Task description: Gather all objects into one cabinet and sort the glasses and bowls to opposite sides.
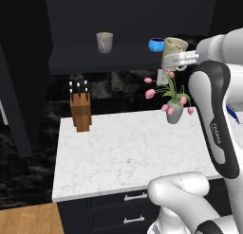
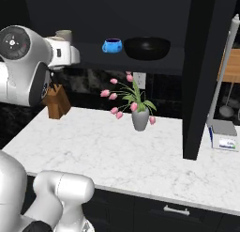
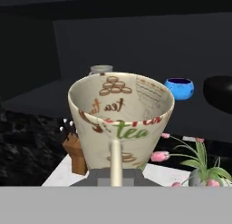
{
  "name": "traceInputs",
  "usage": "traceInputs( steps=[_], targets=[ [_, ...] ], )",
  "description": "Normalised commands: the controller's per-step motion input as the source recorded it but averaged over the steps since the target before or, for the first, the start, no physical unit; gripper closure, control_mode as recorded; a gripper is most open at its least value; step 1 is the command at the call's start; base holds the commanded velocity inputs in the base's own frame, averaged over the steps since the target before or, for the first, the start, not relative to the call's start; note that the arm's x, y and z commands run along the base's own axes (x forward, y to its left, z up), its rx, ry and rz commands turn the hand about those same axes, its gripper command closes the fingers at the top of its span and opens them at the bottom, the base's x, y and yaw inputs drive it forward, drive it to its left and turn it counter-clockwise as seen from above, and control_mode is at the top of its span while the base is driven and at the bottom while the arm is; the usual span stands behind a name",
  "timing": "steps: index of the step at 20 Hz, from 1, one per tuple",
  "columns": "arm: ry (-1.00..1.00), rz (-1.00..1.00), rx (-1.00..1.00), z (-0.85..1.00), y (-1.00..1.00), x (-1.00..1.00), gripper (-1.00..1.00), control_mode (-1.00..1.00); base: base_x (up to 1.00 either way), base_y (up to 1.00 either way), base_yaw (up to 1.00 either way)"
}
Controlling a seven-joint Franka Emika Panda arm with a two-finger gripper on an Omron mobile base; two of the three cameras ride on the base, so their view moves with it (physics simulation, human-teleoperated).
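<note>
Clearly, the gripper point(image 1: 176, 58) pinches the tapered, mottled beige cup point(image 3: 121, 121).

Clamped in the jaws, the beige cup point(image 3: 121, 121) is cream, printed inside with brown rings and the word "tea" in brown, red and green. Beyond it, the grey cup point(image 1: 105, 42) is pale grey and plain. To the right of the jaws in the hand view, the small bowl point(image 3: 179, 88) is glossy bright blue and the wide bowl point(image 2: 146, 48) black. The cabinet point(image 1: 128, 20) is dark navy-black. Below the jaws, the tabletop point(image 1: 128, 148) is white marble with faint grey veins; the tulips point(image 2: 123, 100) are pink with green leaves in a grey vase point(image 2: 140, 119), and the knife block point(image 1: 80, 112) is brown.
</note>
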Motion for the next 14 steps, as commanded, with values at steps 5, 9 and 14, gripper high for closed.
traceInputs(
  steps=[5,9,14],
  targets=[
    [0.05,-0.02,0.01,-0.09,0.01,0.88,1.00,-1.00,0.00,0.00,0.00],
    [-0.07,-0.02,0.02,-0.15,0.09,0.60,1.00,-1.00,0.00,0.00,0.00],
    [-0.04,0.00,0.00,-0.14,0.17,0.57,1.00,-1.00,0.00,0.00,0.00]
  ],
)
